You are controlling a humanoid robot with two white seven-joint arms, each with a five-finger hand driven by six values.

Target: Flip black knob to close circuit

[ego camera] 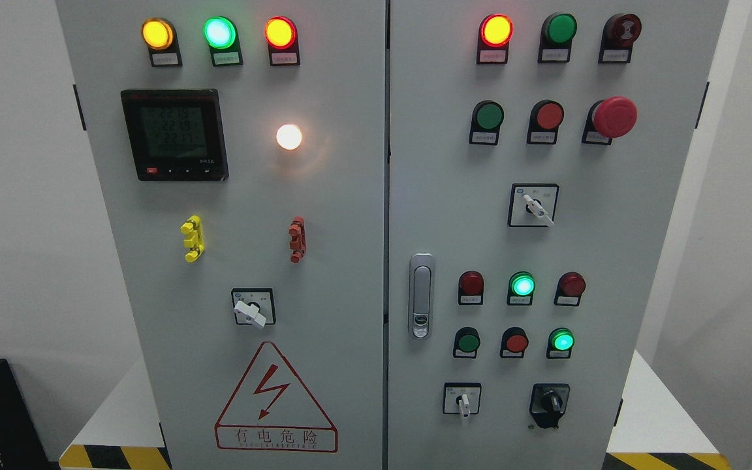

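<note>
White walls frame a grey control cabinet, where the black knob is mounted at the lower right, just right of a white-handled selector for front reach; no hands, hence no fingers, are seen.

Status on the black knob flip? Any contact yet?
Done: nothing visible. The black knob sits at the lower right of the right cabinet door, untouched. In hand: nothing; neither robot hand is in the head view. Left: the whole job, reach, grasp and turn the knob. Whether the circuit is already closed cannot be read from the knob's pointer here.
</note>
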